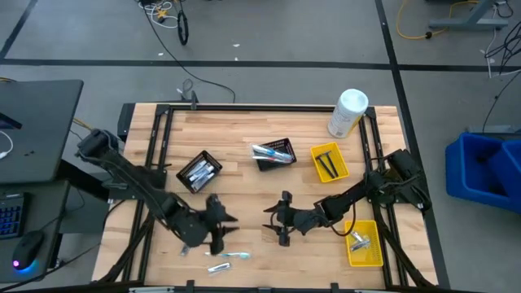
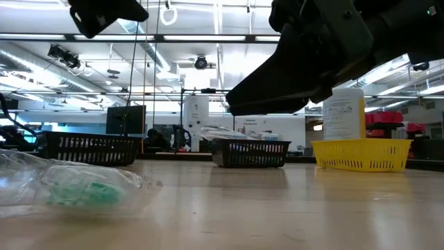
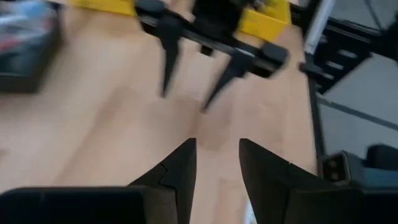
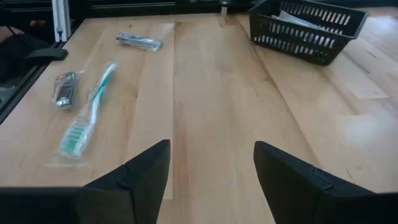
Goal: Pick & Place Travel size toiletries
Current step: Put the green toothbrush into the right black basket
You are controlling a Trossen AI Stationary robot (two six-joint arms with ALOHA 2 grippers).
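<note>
Three travel size toiletries lie flat on the wood near the table's front edge. They are a wrapped green-and-white toothbrush (image 1: 232,255) (image 4: 87,115) (image 2: 76,187), a slim wrapped item (image 1: 218,267) (image 4: 138,41) and a small silvery packet (image 1: 186,251) (image 4: 64,87). My left gripper (image 1: 232,226) (image 3: 217,163) hovers open just beyond them, pointing toward the table's right, with nothing between its fingers. My right gripper (image 1: 269,220) (image 4: 211,168) faces it from the right, open and empty. The two grippers stand a short way apart.
Two black mesh baskets (image 1: 199,171) (image 1: 274,153) hold toiletries at mid-table. One yellow tray (image 1: 329,161) stands right of them and another (image 1: 364,242) near the front right. A big white canister (image 1: 348,112) stands at the back right. Bare wood lies between the grippers.
</note>
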